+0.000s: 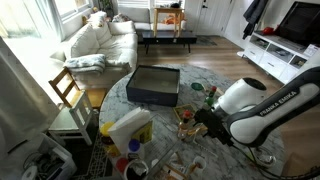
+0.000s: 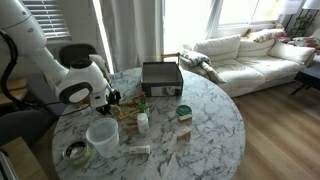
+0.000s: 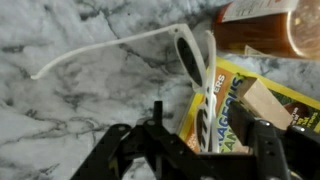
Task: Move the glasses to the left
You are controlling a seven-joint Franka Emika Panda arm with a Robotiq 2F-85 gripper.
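The glasses (image 3: pixel 195 60) are white-framed with dark lenses. In the wrist view they lie on the marble table (image 3: pixel 80 70), partly over a yellow booklet (image 3: pixel 232 105), with one temple arm stretching left. My gripper (image 3: pixel 208 125) is open. Its two black fingers stand on either side of the frame's lower end without touching it. In both exterior views the gripper (image 1: pixel 205 122) (image 2: pixel 113 100) is low over the cluttered part of the round table, and the glasses are hard to make out beside it.
An amber bottle (image 3: pixel 268 28) and a wooden block (image 3: pixel 262 100) sit close beside the glasses. A black box (image 1: pixel 155 85) (image 2: pixel 162 77), a white tub (image 2: pixel 102 135), a small white bottle (image 2: pixel 143 122) and a green-lidded jar (image 2: pixel 184 112) stand on the table. A sofa (image 2: pixel 250 55) stands beyond it.
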